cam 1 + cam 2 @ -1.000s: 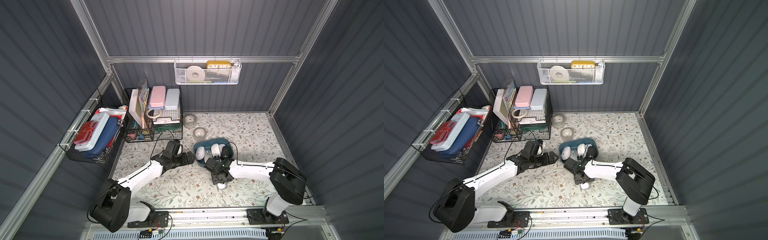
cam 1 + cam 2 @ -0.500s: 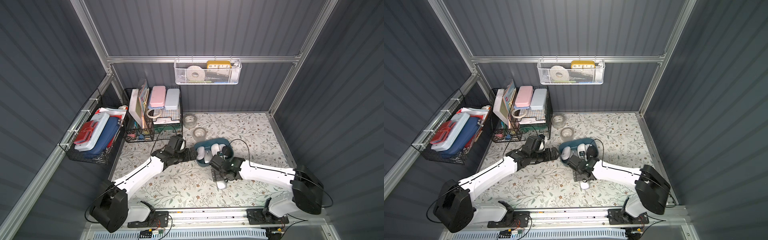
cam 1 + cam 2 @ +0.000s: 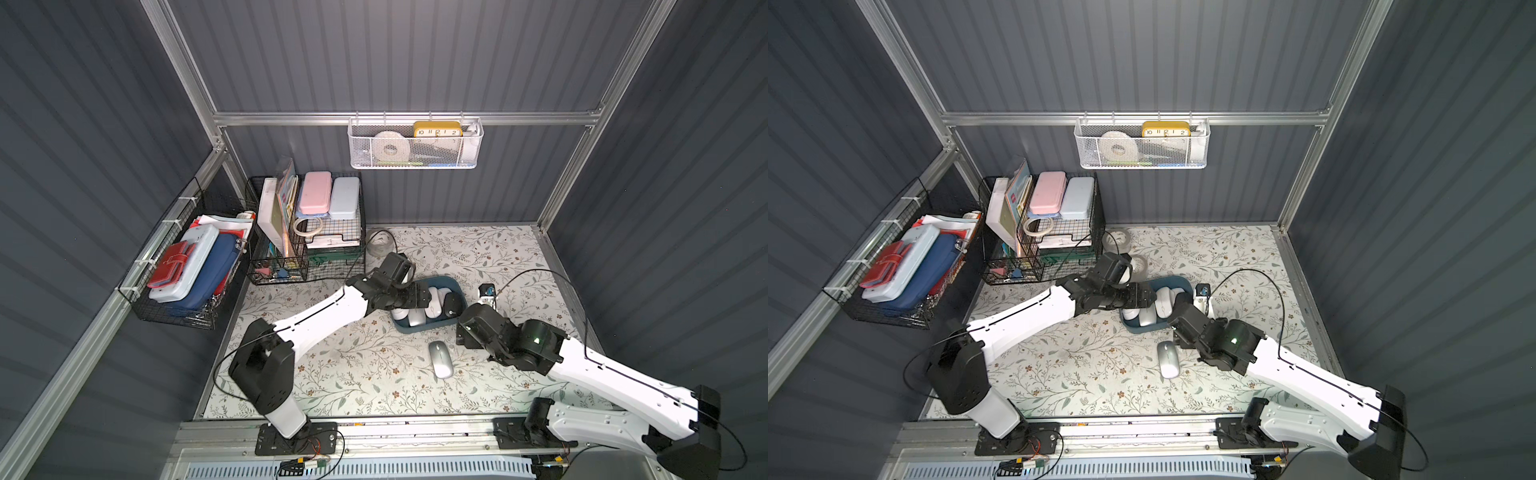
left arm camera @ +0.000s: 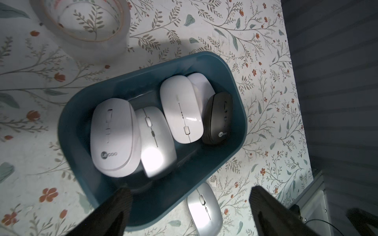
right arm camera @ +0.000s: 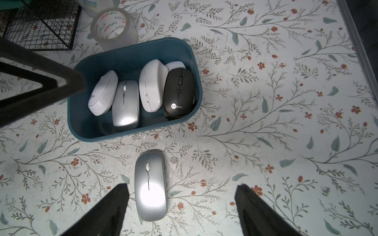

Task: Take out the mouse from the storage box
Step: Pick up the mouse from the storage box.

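Note:
The dark teal storage box sits mid-table and holds several mice: white ones, a silver one and a black one. Another silver mouse lies on the floral mat just in front of the box. My left gripper hovers open over the box's left side and holds nothing. Behind the loose mouse, my right gripper is open, with the mouse well below its fingers and not gripped.
Two clear tape rolls stand behind the box. A black wire basket of stationery stands at the back left. Another wire basket hangs on the left wall and a white mesh basket on the back wall.
My right gripper opened, left the silver mouse on the mat and drew back to the right. My left arm swung right until its gripper came over the box.

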Controlling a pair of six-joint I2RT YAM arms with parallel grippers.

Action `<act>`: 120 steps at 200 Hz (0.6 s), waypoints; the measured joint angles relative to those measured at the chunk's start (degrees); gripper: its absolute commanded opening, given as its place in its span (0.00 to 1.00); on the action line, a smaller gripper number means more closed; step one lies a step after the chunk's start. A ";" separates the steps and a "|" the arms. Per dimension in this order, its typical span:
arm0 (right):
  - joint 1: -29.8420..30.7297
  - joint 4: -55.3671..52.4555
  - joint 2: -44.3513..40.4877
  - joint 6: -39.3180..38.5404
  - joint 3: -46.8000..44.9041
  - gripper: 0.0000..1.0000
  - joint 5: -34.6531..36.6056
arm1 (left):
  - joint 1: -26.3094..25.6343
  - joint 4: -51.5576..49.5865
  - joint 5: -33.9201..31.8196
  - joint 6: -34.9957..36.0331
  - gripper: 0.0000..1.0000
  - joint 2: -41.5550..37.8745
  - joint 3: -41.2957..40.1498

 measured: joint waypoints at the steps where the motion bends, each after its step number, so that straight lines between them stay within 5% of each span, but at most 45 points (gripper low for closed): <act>1: 0.00 0.00 -0.11 0.02 0.00 0.87 0.04 | -0.07 -0.04 -0.04 -0.04 0.92 0.48 0.35; 61: 0.00 0.48 -0.63 0.17 -1.95 0.86 0.13 | -0.35 -0.28 -0.17 -0.57 0.91 15.63 10.27; 120: 0.00 2.01 -1.27 0.22 -3.87 0.86 -1.20 | -0.35 0.20 0.92 -0.35 0.92 21.49 14.91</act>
